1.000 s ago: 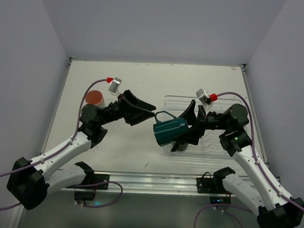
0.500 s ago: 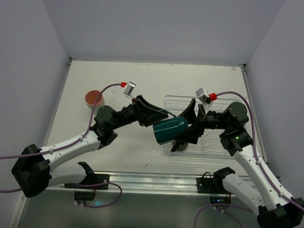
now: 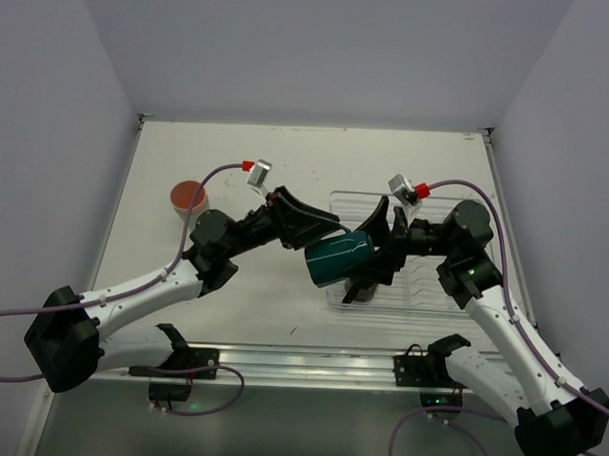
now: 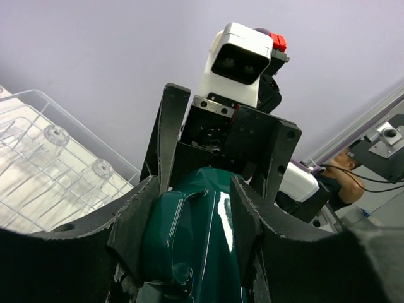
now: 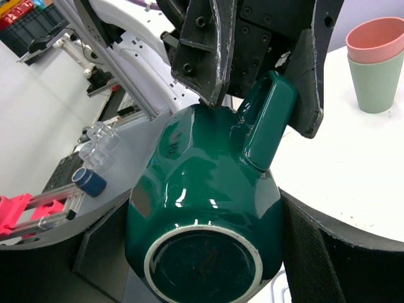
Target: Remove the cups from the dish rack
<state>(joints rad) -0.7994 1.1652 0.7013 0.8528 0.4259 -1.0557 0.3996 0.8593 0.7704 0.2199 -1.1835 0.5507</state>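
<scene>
The dark teal handled mug hangs on its side in the air over the left edge of the see-through dish rack. My right gripper is shut on its base end, and the mug's underside faces the right wrist view. My left gripper is open, its two fingers straddling the mug's handle. The left wrist view shows the mug between the fingers. A pink tumbler sits stacked in a pale green tumbler on the table.
The stacked tumblers stand at the left of the table, behind the left arm. The rack's ribbed dividers show at the left of the left wrist view. A rail runs along the table's near edge.
My left gripper has swung right, away from the tumblers, and come around the mug's handle end. My right gripper has held the mug nearly still, tilting it slightly.
</scene>
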